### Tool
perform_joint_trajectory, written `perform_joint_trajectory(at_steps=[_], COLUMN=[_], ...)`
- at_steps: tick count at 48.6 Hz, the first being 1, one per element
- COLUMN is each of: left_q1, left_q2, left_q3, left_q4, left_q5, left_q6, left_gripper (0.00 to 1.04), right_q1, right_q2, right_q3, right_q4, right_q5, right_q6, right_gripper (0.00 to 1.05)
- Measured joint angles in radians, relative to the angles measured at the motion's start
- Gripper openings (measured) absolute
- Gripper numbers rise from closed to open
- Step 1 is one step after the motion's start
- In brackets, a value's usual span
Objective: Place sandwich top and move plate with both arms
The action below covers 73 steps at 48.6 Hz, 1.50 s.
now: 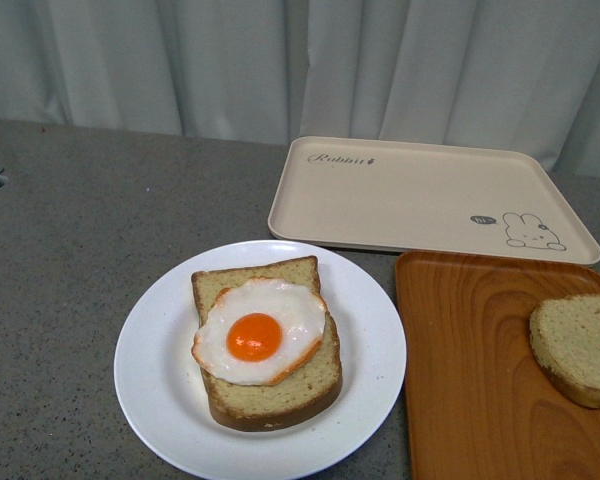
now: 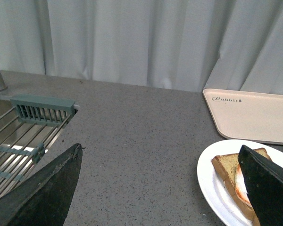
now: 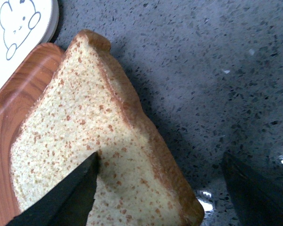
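Neither arm appears in the front view, so I read both from the wrist cameras.

Left hand (image 2: 160, 148): both black fingers (image 2: 47, 188) are visible, tapering to blunt tips. The jaws stand wide apart and grip nothing. The wrist is pitched shallow, so that the hand looks along the tabletop (image 2: 141, 141) rather than down onto it.

Right hand (image 3: 159, 157): its two black fingers (image 3: 66, 197) are likewise spread wide with no grip made. This wrist is tilted, and the hand points diagonally down. I cannot tell whether either right fingertip touches anything beneath it.
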Motion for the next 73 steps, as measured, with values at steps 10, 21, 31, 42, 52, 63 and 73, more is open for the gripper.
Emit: perform_joint_trajectory(at_steps=[10,21,31,42,52,63,73], left_q1=[0.000,0.000,0.000,0.000,0.000,0.000,0.000], left_q2=[0.000,0.000,0.000,0.000,0.000,0.000,0.000], left_q3=[0.000,0.000,0.000,0.000,0.000,0.000,0.000], left_q4=[0.000,0.000,0.000,0.000,0.000,0.000,0.000], left_q5=[0.000,0.000,0.000,0.000,0.000,0.000,0.000], left_q6=[0.000,0.000,0.000,0.000,0.000,0.000,0.000], left_gripper=[0.98,0.98,0.98,0.98,0.98,0.98,0.98], right_q1=[0.001,-0.005,0.057,0.243,0.433,0.562,0.646], right_q2=[-0.014,-0.092,-0.194,-0.200,-0.095,-0.002,0.043], right_q3=[0.002,0.048,0.138,0.195,0.234,0.243,0.220], right_q4=[-0.008,-0.045,-0.049,0.070,0.202,0.270,0.306], right_q5=[-0.014,-0.046,-0.101,-0.154,-0.187,-0.230,-0.236], right_q6=[0.003,-0.018,-0.007,0.109,0.230,0.260,0.273], right_gripper=[0.37,0.08,0.03,0.03,0.03,0.03,0.03])
